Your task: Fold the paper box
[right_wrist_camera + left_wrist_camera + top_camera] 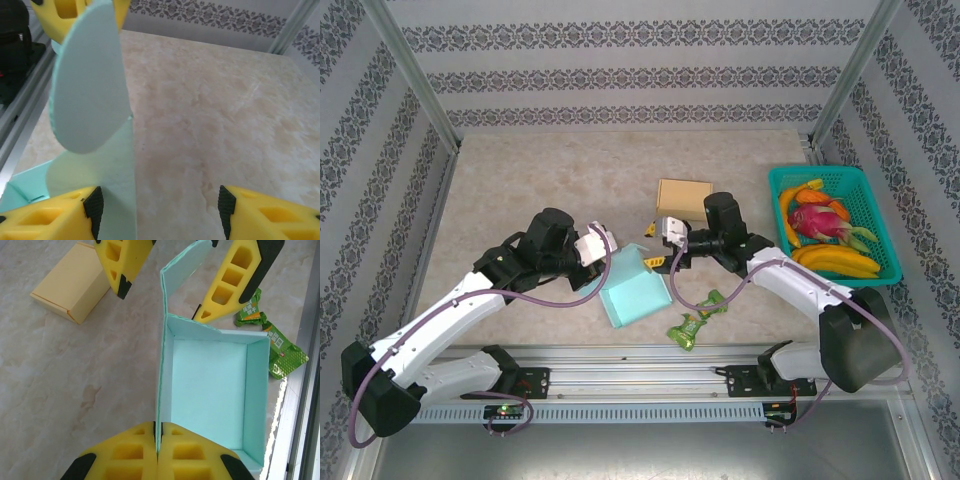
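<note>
left pincer (158, 432): pinching paper box (210, 390) wall | right pincer (160, 207): spread, straddling the upright flap (90, 90)

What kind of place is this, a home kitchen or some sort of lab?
Probably a staged robot test cell, not a home: wallpapered panels in a metal frame close in a marble-look table, with props such as a basket of fruit and a teal paper box.

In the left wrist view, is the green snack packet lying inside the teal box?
No, the green snack packet lies on the table beside the teal box, past its outer wall.
</note>
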### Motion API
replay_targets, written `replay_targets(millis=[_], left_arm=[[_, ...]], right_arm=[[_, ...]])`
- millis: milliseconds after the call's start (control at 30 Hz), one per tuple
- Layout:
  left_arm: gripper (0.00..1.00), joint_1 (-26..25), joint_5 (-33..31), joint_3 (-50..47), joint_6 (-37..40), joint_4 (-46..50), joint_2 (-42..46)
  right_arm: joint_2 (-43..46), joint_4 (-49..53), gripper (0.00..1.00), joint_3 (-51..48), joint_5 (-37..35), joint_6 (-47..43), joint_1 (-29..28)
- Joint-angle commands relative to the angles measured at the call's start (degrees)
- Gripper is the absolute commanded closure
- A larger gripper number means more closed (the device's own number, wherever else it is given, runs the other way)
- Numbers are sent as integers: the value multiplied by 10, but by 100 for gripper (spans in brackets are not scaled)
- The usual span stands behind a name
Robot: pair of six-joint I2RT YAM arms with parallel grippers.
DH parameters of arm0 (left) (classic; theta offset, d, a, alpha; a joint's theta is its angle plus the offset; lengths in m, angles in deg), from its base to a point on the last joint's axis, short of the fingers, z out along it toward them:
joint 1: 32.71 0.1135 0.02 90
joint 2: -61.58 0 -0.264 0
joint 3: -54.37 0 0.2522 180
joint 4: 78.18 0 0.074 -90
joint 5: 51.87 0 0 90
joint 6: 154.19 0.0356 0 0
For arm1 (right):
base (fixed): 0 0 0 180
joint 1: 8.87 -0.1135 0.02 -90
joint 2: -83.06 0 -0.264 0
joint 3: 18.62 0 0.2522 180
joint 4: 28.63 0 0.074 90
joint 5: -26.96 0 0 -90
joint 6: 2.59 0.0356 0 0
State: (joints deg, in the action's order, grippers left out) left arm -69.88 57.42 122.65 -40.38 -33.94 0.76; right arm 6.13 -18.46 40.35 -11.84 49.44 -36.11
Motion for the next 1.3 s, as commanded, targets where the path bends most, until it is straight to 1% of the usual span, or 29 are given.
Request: replay_targets(millis=[0,200,267,333,500,567,633,767,867,900,933,1000,1067,1100,1167,1267], left_arm=[[100,-6,15,-6,9,-29,-1],[100,-7,23,-6,11,-28,2],[100,-8,27,-6,13,-28,2],[100,-9,31,-6,13,-28,2],[100,-12,51,-6,20,-23,3],[100,-15,56,-6,23,-23,5],[100,-17,58,-8,25,-24,7],[100,-19,51,-8,26,-23,9],[100,-19,45,-8,23,-25,9],[99,-19,43,-7,18,-25,9],[95,-19,41,-4,15,-22,9],[84,-20,44,10,1,-11,9],[77,-20,34,24,-29,-10,12],[71,-20,21,32,-53,-12,15],[63,-20,-18,45,-100,-14,20],[60,-19,-105,77,-182,-3,20]], right_arm=[[-8,28,40,27,51,-21,-16],[-18,57,43,48,61,-31,-30],[-20,60,46,51,59,-34,-33],[-22,67,48,57,62,-35,-34],[-33,112,55,77,81,-59,-39],[-39,129,60,85,86,-69,-40],[-43,139,61,89,90,-76,-41],[-47,150,81,89,94,-97,-42],[-44,145,96,81,84,-109,-41],[-42,140,99,78,79,-110,-41],[-40,135,100,74,78,-111,-39],[-36,119,100,63,79,-107,-30],[-33,95,100,50,77,-99,-22],[-31,78,100,42,75,-90,-16],[-27,34,100,25,68,-71,-3],[-20,-52,100,-2,42,-34,17]])
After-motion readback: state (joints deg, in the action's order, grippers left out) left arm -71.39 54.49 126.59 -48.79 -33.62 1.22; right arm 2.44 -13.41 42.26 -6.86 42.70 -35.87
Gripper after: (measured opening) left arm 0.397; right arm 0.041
